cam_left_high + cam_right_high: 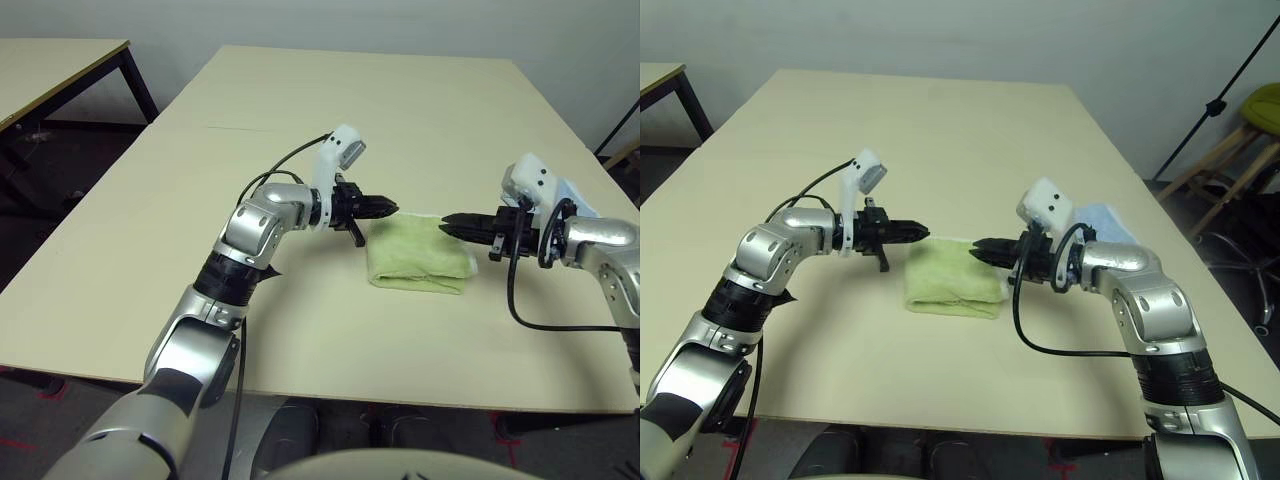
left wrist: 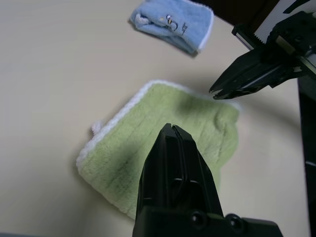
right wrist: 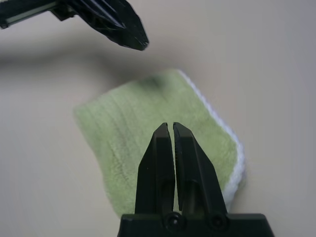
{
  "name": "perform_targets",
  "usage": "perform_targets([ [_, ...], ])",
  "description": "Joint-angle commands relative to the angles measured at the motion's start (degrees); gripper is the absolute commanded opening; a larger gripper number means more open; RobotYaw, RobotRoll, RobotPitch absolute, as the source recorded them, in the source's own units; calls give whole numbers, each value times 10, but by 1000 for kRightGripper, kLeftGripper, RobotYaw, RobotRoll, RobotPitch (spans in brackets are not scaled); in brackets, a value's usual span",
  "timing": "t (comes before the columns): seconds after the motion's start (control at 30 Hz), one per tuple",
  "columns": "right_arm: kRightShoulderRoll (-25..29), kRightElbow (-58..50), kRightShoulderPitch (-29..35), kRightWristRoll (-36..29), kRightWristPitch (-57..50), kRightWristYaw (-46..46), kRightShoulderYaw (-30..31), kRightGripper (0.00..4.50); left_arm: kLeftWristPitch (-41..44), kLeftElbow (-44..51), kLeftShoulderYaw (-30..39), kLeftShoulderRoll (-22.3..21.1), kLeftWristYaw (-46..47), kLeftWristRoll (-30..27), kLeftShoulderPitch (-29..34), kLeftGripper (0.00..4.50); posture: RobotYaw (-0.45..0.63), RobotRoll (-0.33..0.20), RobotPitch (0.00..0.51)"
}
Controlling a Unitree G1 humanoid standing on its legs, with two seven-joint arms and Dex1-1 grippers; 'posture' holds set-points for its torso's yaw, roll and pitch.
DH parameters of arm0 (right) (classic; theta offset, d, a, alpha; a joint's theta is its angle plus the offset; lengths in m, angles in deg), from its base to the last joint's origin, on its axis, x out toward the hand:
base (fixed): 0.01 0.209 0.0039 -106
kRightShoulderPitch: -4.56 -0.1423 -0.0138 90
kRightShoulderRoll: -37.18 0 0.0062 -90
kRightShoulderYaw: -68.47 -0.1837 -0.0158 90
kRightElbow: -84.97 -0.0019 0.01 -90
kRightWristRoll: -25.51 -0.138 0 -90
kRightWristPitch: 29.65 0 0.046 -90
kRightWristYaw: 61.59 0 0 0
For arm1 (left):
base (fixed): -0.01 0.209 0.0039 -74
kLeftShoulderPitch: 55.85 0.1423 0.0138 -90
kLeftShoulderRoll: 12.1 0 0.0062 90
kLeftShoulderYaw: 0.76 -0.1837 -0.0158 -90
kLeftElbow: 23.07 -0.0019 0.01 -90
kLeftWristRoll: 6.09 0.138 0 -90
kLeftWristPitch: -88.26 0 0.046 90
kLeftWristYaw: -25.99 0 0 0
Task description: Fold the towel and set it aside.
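Toward the table's middle the folded towel lay between both clenched, empty end effectors, left and right hovering about equally near its far corners.

Readable text: none in any view.
Towel: plain lime-green terry with white stitched edging; no lettering, label or brand visible.
Blue cloth: small marks near one edge, a pale stitched patch and a short dark line; too small to read as letters or numbers.
Table: bare pale surface; no printed marks, stickers or numbers.
Wrist camera housings: white casings on both arms; no legible brand or model marking.
Forearm shells: silver covers; no logo or number legible.
Floor, near left: red tape marks; shapes only, not characters.
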Motion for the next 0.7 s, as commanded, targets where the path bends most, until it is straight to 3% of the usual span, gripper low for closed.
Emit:
perform_targets([
  [0.03, -19, 32, 21, 8, 12, -16, 4, 50, -29, -48, -3, 16, 5, 15, 21, 0, 27, 0, 52],
  [0.43, -45, 139, 58, 71, 83, -22, 44, 50, -58, -85, -39, 30, -10, 60, 67, 0, 28, 0, 44],
  [0.7, -50, 148, 37, 50, 89, -10, 20, 50, -43, -73, -17, 28, -2, 57, 61, 0, 32, 0, 46],
])
